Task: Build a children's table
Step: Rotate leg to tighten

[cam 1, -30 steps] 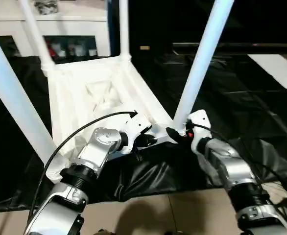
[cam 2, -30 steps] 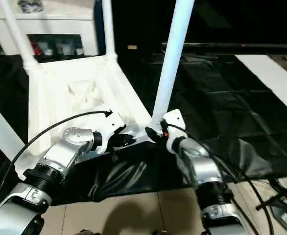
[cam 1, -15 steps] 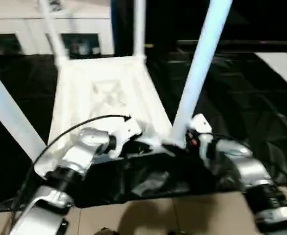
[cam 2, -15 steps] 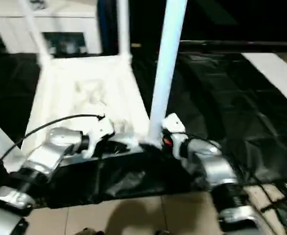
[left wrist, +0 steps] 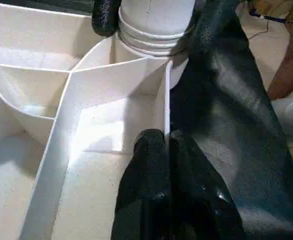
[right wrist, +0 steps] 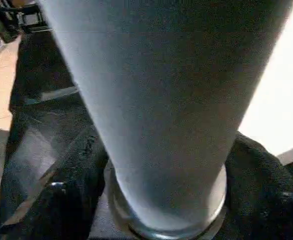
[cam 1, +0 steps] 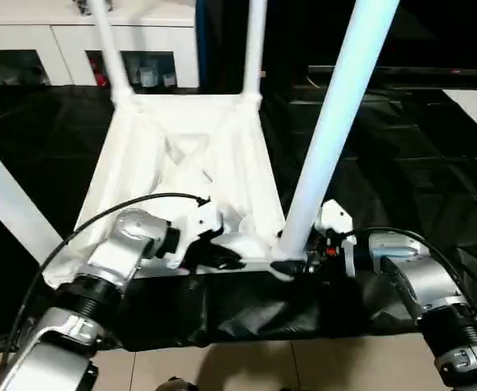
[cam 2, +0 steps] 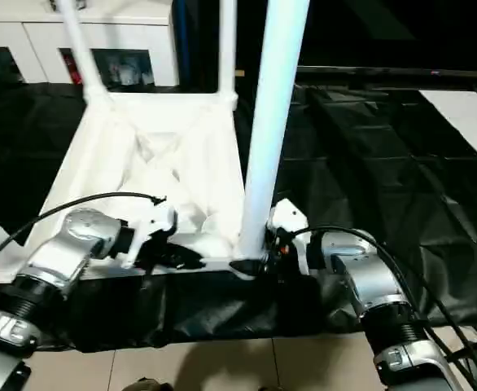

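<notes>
Now, my notes on this moment.

Table: the children's table lies upside down on the black sheet spread over the floor, ribbed underside up, all 4 legs standing up from its corner sockets.

Near leg: the leg nearest my right arm rises from the near corner socket.

Left end effector: fingers pinched together on the thin near edge wall of the top, just beside that socket.

Right end effector: its 2 black fingers stand either side of the near leg's base, right at the ringed collar; spread to about the leg's width, though I cannot tell whether they press it firmly.

Handling, my judgement: hollow white plastic, so probably light and fairly stiff, but smooth and tapered, so a grip high on the tube could slide. The long legs would give much leverage on the sockets.

Where to hold: low on the leg by the collar for seating or twisting; on the rim or ribs for steadying the top.

Beyond: a white cabinet stands behind the sheet.
</notes>
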Motion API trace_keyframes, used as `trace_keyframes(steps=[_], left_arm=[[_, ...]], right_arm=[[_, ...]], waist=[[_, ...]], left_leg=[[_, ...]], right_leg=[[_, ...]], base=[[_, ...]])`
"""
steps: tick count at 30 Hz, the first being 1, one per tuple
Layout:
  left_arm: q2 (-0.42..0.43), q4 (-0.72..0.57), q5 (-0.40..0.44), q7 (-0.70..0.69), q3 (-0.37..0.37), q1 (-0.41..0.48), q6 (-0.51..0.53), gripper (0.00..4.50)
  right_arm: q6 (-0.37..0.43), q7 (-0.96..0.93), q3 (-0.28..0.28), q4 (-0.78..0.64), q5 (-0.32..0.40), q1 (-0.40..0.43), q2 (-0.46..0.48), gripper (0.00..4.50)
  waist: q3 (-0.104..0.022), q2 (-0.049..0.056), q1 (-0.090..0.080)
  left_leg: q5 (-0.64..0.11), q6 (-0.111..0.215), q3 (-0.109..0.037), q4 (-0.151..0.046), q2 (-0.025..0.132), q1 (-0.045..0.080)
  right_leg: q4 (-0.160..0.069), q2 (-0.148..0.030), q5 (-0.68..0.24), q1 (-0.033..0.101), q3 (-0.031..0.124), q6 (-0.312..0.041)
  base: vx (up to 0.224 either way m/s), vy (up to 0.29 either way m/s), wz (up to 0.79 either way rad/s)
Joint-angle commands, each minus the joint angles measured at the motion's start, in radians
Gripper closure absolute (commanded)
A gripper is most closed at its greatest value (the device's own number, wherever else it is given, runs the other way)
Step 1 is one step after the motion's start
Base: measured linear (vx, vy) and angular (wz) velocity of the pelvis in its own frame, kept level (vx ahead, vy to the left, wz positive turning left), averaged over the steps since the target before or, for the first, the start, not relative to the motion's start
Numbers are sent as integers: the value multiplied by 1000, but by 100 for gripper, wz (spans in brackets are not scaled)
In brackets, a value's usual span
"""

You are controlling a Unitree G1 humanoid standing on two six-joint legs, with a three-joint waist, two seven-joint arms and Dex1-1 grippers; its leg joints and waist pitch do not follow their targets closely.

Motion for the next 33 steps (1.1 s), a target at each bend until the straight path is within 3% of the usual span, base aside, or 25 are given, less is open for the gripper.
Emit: trace_keyframes(steps=[1, 6, 9, 11, 13, 15, 18, 19, 22, 23, 28, 33], left_arm=[[-19, -26, -25, -37, -31, -4, -11, 450], [-32, -14, -18, 7, -24, -9, -20, 450], [-69, 19, 12, 123, -3, -25, -22, 450], [-100, 43, 37, 221, 11, -42, -17, 450], [-144, 59, 43, 325, 37, -61, 14, 450], [-172, 59, 49, 380, 45, -70, 38, 450], [-252, 48, 68, 517, 54, -86, 94, 450], [-267, 44, 69, 532, 54, -86, 101, 450], [-294, 34, 73, 515, 32, -79, 97, 450], [-299, 32, 74, 506, 23, -76, 92, 450], [-284, 15, 65, 469, 18, -62, 93, 450], [-209, -13, 38, 322, -2, -32, 49, 450]], right_arm=[[6, 34, 45, -15, -3, 0, 8, 147], [8, 33, 60, -23, -6, 16, 15, 179], [5, -47, 49, -15, -23, 30, 50, 183], [-2, -150, 29, 6, -45, 30, 89, 184], [7, -313, -8, 54, -75, 13, 146, 184], [20, -410, -32, 79, -84, 2, 182, 185], [59, -638, -86, 123, -95, -33, 277, 185], [69, -678, -92, 128, -101, -42, 294, 185], [67, -682, -83, 107, -96, -58, 343, 185], [55, -659, -79, 93, -89, -59, 358, 150], [76, -602, -86, 65, -51, -61, 349, 95], [35, -433, -34, 48, -60, -46, 242, 74]], waist=[[-67, -7, 3], [-65, -11, 4], [-64, -11, 5], [-61, -13, 4], [-58, -11, -6], [-56, -13, -17], [-53, -5, -36], [-53, -10, -46], [-54, -7, -47], [-54, -7, -47], [-56, -7, -42], [-59, -6, -38]], left_leg=[[-253, 31, -24, -79, 66, 28], [-278, 12, -26, -81, 66, 29], [-280, 10, -25, -81, 66, 31], [-315, -4, -27, -83, 63, 34], [-371, -39, -36, -86, 61, 36], [-411, -51, -41, -88, 59, 34], [-476, -70, -50, -90, 57, 38], [-497, -70, -51, -88, 53, 37], [-496, -53, -54, -88, 51, 33], [-496, -49, -56, -89, 52, 31], [-478, -39, -52, -93, 54, 33], [-445, -23, -45, -92, 56, 31]], right_leg=[[-50, -48, -242, 35, 39, -245], [-54, -50, -284, 34, 41, -228], [-57, -50, -285, 30, 43, -223], [-65, -53, -346, 28, 43, -206], [-76, -56, -459, 23, 39, -169], [-84, -56, -523, 22, 36, -141], [-95, -52, -588, 13, 28, -109], [-101, -50, -612, 14, 23, -96], [-111, -55, -639, 17, 20, -72], [-112, -55, -632, 18, 19, -69], [-106, -52, -550, 16, 24, -98], [-95, -52, -458, 20, 31, -135]], base=[[0, 0, 0], [0, 0, 0], [0, 0, 0], [0, 0, 0], [-27, 2, -1], [-55, 8, -4], [0, 0, 0], [0, 0, 0], [0, 0, 0], [0, 0, 0], [0, 0, 0], [0, 0, 0]])
